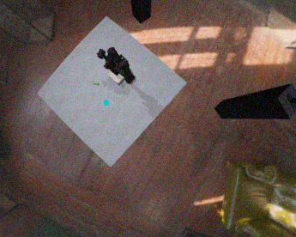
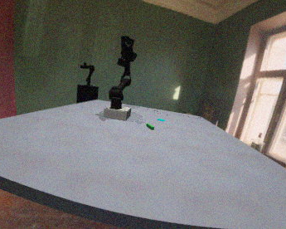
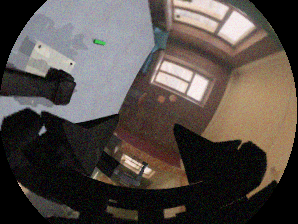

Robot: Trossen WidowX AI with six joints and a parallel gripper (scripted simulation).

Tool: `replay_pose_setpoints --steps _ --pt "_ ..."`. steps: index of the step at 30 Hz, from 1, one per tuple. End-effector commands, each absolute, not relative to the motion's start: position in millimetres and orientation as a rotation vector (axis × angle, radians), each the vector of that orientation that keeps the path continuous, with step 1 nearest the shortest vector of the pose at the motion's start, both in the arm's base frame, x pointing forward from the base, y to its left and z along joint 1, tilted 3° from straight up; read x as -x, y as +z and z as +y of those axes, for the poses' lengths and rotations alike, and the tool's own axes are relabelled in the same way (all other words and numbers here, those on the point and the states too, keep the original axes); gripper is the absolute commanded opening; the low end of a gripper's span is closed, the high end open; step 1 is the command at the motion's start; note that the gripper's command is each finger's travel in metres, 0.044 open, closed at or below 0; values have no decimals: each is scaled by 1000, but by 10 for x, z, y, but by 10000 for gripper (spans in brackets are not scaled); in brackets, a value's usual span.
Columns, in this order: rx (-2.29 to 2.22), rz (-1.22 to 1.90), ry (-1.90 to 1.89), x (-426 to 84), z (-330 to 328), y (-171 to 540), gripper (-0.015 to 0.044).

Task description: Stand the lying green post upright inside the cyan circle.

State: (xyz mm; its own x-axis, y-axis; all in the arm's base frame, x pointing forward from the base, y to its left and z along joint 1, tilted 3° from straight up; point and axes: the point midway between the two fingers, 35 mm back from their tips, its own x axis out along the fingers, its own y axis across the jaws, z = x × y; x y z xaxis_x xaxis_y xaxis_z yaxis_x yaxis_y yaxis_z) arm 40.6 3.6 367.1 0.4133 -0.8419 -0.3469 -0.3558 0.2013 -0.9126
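Dark green walls [image 2: 52,50] all round, with a red strip [image 2: 2,58] off on the left edge. Big paned window [image 2: 276,95] on the right, pouring in daylight and throwing bright barred patches [image 1: 213,45] across a reddish wooden floor [image 1: 170,142]. Pale grey tabletop [image 2: 114,158] sitting in the middle, square from above. Dark boxy stand [image 2: 87,92] back against the far wall, another tall black stand upright out on the floorboards. Something yellowish and blurry [image 1: 264,197] down in the corner, hard to make out.
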Motion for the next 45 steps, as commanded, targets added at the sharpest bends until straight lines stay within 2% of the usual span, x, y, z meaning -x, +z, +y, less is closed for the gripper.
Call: replay_pose_setpoints --steps 1,6,7,15,23,36,41,45 --pt "1379 1160 -477 -407 18 3673 374" --pt "1077 1049 -438 -509 -447 3666 242" --pt "1006 1031 -428 -551 -549 3650 233" --pt "459 987 -351 -1088 -1222 3333 233" --pt "-14 1084 -334 -1810 -1502 2739 233" --pt "-505 1355 -505 -2693 -1200 1564 233" --pt "-621 1462 -651 -2879 -913 1044 233" --pt "-635 1478 -679 -2898 -860 959 233"
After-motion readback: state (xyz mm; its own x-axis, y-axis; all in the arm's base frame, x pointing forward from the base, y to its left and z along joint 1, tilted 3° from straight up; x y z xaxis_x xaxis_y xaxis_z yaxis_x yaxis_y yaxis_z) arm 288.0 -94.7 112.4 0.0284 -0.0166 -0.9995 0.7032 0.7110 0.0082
